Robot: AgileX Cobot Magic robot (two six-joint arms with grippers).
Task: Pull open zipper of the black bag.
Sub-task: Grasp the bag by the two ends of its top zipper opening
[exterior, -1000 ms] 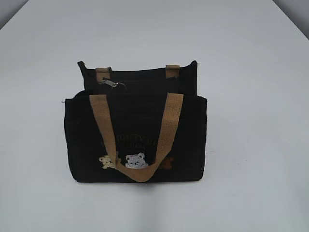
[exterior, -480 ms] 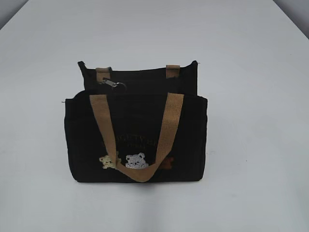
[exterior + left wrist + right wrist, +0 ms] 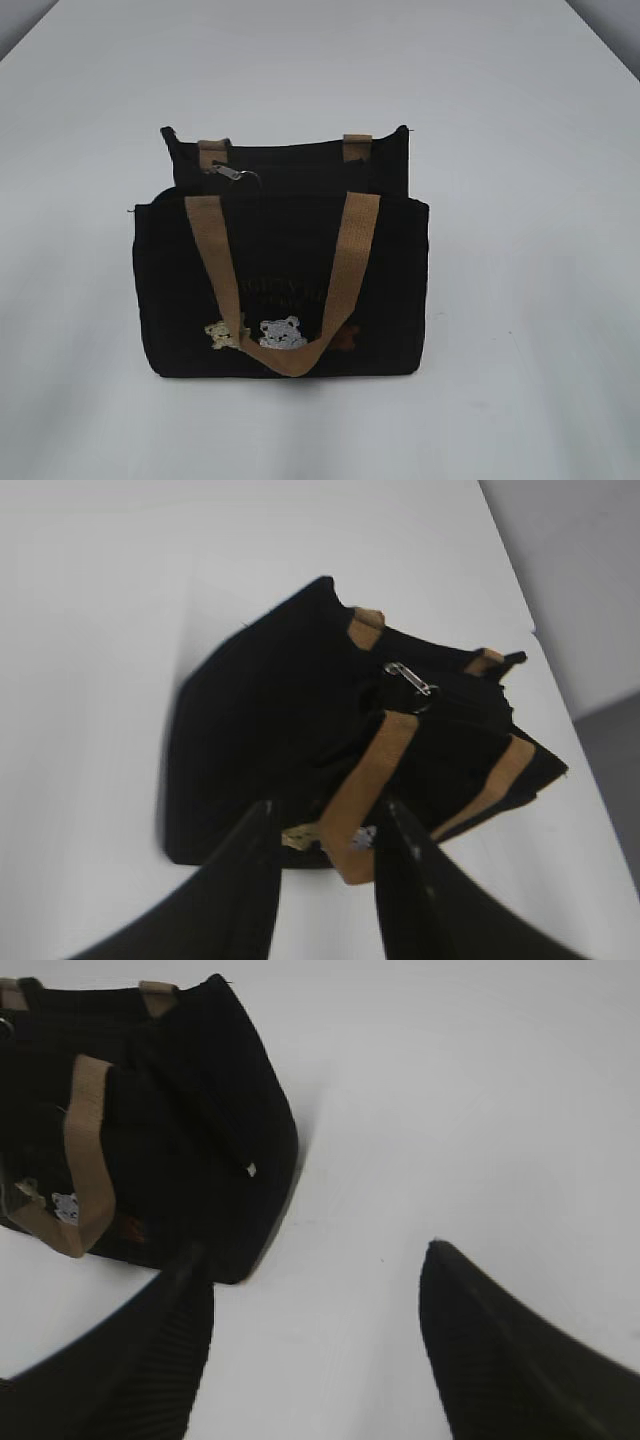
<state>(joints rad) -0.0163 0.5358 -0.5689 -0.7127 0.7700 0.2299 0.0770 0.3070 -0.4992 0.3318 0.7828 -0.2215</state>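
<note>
1. Nearest the wrist cameras are the two grippers. The left gripper (image 3: 325,830) hangs above the table with its two dark fingers (image 3: 250,880) a modest gap apart and nothing between them; through the gap shows the lower front of the bag.
2. The right gripper (image 3: 315,1290) has its two fingers (image 3: 480,1350) spread wide over bare table, gripping nothing. It sits off the bag's right end, apart from it.
3. Neither gripper appears in the exterior view.
4. One white table (image 3: 520,200) carries everything.
5. One black bag (image 3: 280,290) stands upright near the middle of the table, its front facing the exterior camera.
6. Two tan handles: the front handle (image 3: 345,270) droops down over the front panel in a loop; of the back handle (image 3: 358,145), only two short ends show at the rear edge.
7. On the front panel, low down, sit three small embroidered bears (image 3: 283,333): one yellowish on the left, one white in the middle, one brown on the right. Faint gold lettering sits just above them, too dim to read.
8. Farther back, along the bag's top, runs one zipper (image 3: 440,695). Its one silver pull tab (image 3: 228,172) lies at the left end in the exterior view, just beside the left end of the back handle. Neither gripper touches it.
</note>
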